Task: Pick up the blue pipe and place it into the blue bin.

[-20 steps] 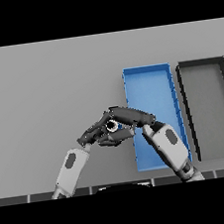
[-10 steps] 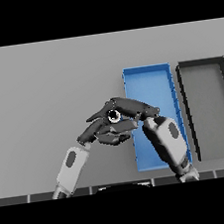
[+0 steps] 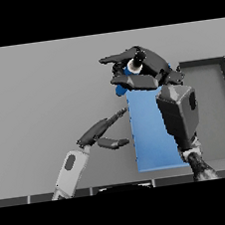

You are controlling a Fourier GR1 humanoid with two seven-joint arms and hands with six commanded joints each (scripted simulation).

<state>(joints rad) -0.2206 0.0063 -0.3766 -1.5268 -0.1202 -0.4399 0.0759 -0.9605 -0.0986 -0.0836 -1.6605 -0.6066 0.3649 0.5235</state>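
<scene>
Right hand (image 3: 141, 70): raised over the far end of the blue bin (image 3: 153, 139), its fingers curled around the blue pipe (image 3: 126, 80). The pipe is clear of the table, held in the hand. Only parts of it show: a blue stretch between the fingers and a blue end sticking out below them on the left side, level with the bin's far left corner. A pale collar with a dark tip sticking out beyond it shows near the top of the grasp, between the thumb and the fingers. The right forearm comes up from the lower edge and covers much of the bin's right side.

Left hand (image 3: 99, 132): low over the grey table (image 3: 42, 93), just left of the bin's left wall. Its fingers are stretched out straight, pointing toward the bin, with the thumb set apart beneath them. It grasps nothing.

Blue bin: a long rectangular tray lying lengthwise away from the robot; its visible floor is bare.

Dark bin (image 3: 214, 106): lies directly right of the blue bin and parallel to it, with raised dark walls and a grey floor.
</scene>
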